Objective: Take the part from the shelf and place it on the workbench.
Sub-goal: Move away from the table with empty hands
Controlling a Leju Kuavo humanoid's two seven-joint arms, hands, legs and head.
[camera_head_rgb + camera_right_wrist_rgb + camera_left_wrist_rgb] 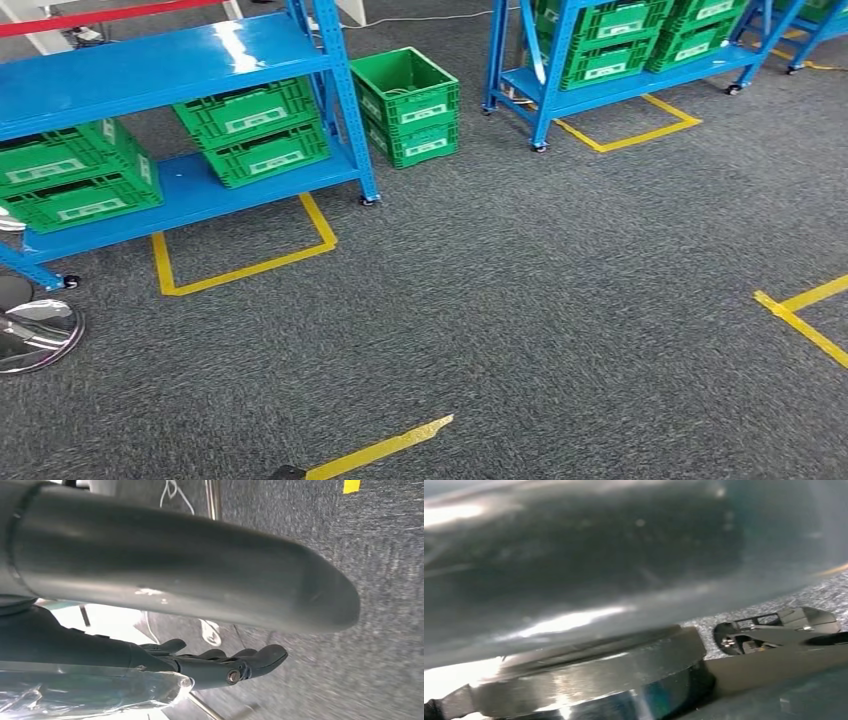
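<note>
The right robot hand (215, 662) hangs low over the grey carpet floor (520, 300). In the right wrist view its thick grey thumb (200, 565) stretches out straight and stands apart from the darker fingers (265, 655), which lie extended side by side, only slightly curved at the tips. Nothing sits between thumb and fingers, so this robot hand is released. A crinkled sheet of clear plastic (90, 695) shows close by the wrist; what it belongs to cannot be told.

The left robot hand (774, 630) appears in its wrist view as blurred dark fingers above the carpet, behind a large grey surface and a shiny metal ring. Whether it is released or clenched cannot be told. In the head view the round, polished silver base of a barrier post (35, 335) juts in at the left edge, low beside the near blue shelf (180, 60).

That shelf carries green crates (265, 130) on its lower level, stacked in pairs. Two more crates (405, 105) stand stacked on the floor just beside it, the upper one open. A second blue shelf (640, 75), also holding green crates, stands farther back. The part itself cannot be made out. Yellow tape (245, 265) marks outlines on the carpet.
</note>
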